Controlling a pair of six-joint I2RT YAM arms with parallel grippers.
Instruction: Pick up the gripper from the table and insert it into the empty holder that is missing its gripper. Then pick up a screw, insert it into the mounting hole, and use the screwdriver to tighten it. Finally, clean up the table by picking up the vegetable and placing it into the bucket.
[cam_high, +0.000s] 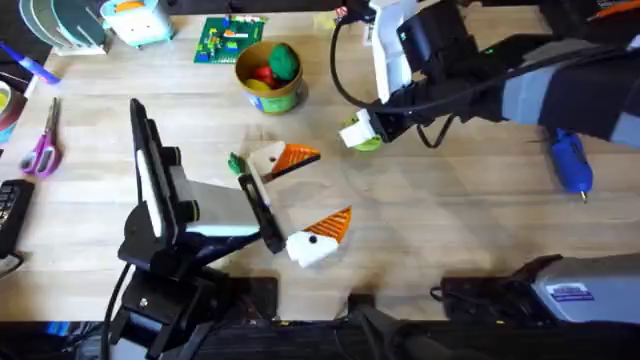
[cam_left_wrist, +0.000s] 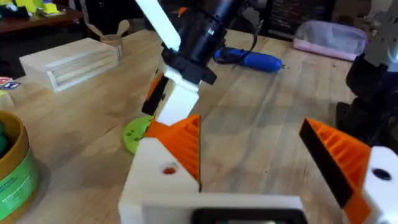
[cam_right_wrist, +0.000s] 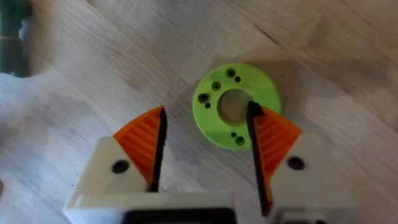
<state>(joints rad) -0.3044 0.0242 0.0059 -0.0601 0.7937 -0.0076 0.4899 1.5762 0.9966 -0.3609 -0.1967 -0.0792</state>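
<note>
My right gripper (cam_high: 358, 131) hangs open low over a lime-green perforated disc (cam_right_wrist: 208, 102), one orange finger (cam_right_wrist: 270, 134) covering the disc's edge. My left gripper (cam_high: 314, 196) is open wide above the bare table (cam_high: 440, 220), nothing between its fingers (cam_left_wrist: 183, 143). The vegetable (cam_high: 237, 163), small and dark green, lies beside the left gripper's far finger; it also shows in the right wrist view (cam_right_wrist: 13, 37). The bucket (cam_high: 270, 88) stands at the back holding a green ball and red toys. The screwdriver (cam_high: 572, 160) lies at the right. The loose gripper, holder and screw are out of view.
Purple scissors (cam_high: 41, 146) lie at the left, a green circuit board (cam_high: 230, 38) behind the bucket. A pale wooden box (cam_left_wrist: 68, 62) stands past the disc (cam_left_wrist: 134, 134) in the left wrist view. The right arm's cables (cam_high: 430, 110) loop above the table's middle.
</note>
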